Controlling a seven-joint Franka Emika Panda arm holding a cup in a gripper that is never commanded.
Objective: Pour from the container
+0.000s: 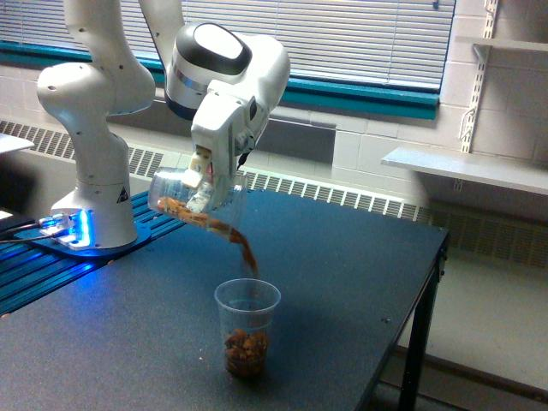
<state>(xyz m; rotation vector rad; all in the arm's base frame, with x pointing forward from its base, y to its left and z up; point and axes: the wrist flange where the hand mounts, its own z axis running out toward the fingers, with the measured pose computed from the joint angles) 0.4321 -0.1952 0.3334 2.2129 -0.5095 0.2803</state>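
A: Where was the container [195, 199]?

B: Clamped in the end effector [202, 182], tipped steeply, mouth angled down toward the exterior view's right, hanging above the worktop [360, 257]. Brown pieces [244, 248] streamed from its lip into the narrower cup [247, 327] standing below and slightly right of the end effector.

A: How should that pour have been handled?

B: I'd have kept the lip centred over the cup's rim and added tilt slowly. Few pieces seemed left inside, and a sudden tip could have thrown them past the narrow rim. The cup held pieces to nearly half its height, so overflow looked unlikely.
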